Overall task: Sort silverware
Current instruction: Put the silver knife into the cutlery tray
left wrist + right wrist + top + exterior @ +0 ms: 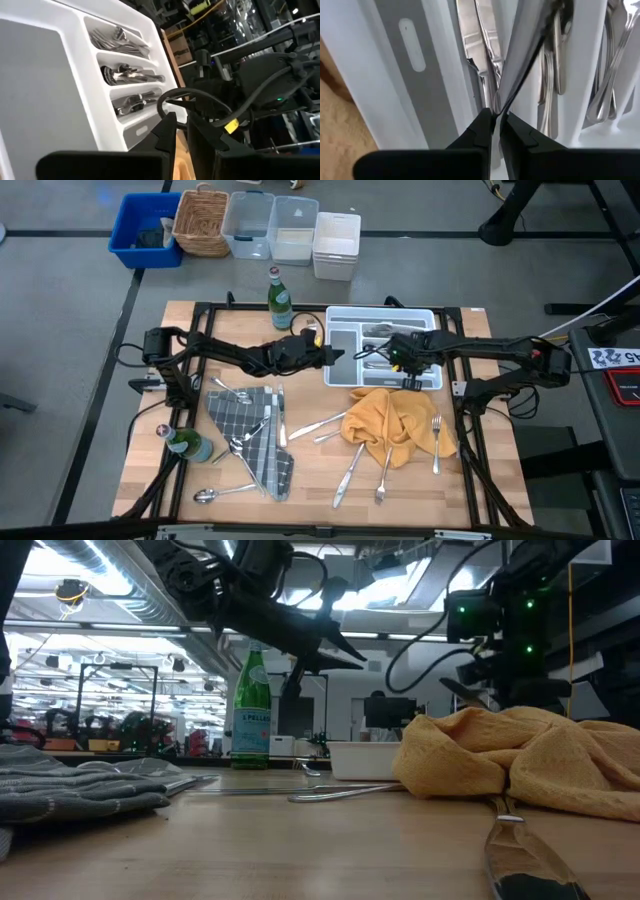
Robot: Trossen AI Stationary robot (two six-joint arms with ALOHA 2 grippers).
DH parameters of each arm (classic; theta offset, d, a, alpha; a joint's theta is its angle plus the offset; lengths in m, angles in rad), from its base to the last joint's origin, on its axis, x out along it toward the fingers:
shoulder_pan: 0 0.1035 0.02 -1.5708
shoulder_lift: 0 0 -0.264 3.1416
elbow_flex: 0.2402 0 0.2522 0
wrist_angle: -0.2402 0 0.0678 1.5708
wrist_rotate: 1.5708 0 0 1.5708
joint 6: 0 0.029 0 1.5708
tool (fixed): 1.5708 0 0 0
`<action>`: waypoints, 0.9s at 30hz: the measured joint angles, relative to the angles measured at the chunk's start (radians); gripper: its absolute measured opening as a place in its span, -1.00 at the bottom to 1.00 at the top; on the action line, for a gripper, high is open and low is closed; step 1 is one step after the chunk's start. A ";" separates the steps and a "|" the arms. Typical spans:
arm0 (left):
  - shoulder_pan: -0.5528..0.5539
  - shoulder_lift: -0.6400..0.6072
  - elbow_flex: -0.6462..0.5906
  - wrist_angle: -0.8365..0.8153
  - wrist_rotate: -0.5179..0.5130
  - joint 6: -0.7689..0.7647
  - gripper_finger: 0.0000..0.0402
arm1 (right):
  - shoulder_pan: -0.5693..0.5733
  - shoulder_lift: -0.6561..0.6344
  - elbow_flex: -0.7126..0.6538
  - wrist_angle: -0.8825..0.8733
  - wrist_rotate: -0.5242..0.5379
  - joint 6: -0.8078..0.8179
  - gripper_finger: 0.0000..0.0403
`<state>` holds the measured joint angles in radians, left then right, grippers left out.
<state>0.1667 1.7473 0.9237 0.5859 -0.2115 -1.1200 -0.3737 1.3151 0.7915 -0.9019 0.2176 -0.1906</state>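
Pinched near the handle end of the blade in the right gripper (pixel 496 120): a knife (pixel 520 60), slanting down over the white tray (pixel 385 311), above a slot already stocked with knives (pixel 470 40). Held low and lengthwise, likely so as to drop flat among its own kind rather than across a divider. Grip thin, barely more than the blade's thickness; probably close to letting go. Next slots over, filled with other sorted silverware (pixel 605 75).

Outside the tray, plenty left to sort: a fork (pixel 436 445) beside the yellow cloth (pixel 390 420), long pieces (pixel 350 470) poking out from under that cloth, a spoon (pixel 205 496) near the front edge, more on the grey checked cloth (pixel 250 425). Roughly midway through, by the look of it.

Parked at the tray's left wall: the left gripper (pixel 335 355), fingers a narrow gap apart, nothing between them; perhaps steadying the tray, perhaps only waiting
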 joint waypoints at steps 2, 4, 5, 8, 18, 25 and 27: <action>0.006 0.000 0.000 -0.002 0.009 0.008 -0.84 | 0.000 0.000 -0.008 0.015 0.000 0.000 -0.85; 0.011 0.000 0.000 -0.005 0.015 0.024 -0.84 | 0.000 0.000 -0.014 0.030 0.000 0.000 -0.85; 0.013 0.000 0.000 -0.006 0.018 0.029 -0.84 | 0.000 0.000 -0.017 0.040 0.000 0.000 -0.85; 0.020 0.000 0.000 -0.009 0.029 0.029 -0.84 | 0.000 0.000 -0.019 0.048 0.000 0.000 -0.80; 0.043 -0.001 0.000 -0.087 0.071 0.027 -0.84 | 0.000 0.000 -0.019 0.048 0.035 0.002 -0.50; 0.084 -0.035 0.000 -0.316 0.073 -0.003 -0.84 | 0.000 0.000 -0.019 0.048 0.036 0.077 -0.48; 0.105 -0.035 0.000 -0.355 0.071 -0.005 -0.84 | 0.000 0.000 -0.019 0.049 0.036 0.100 -0.48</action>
<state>0.2714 1.7119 0.9234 0.2314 -0.1401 -1.1252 -0.3737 1.3151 0.7723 -0.8533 0.2535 -0.0904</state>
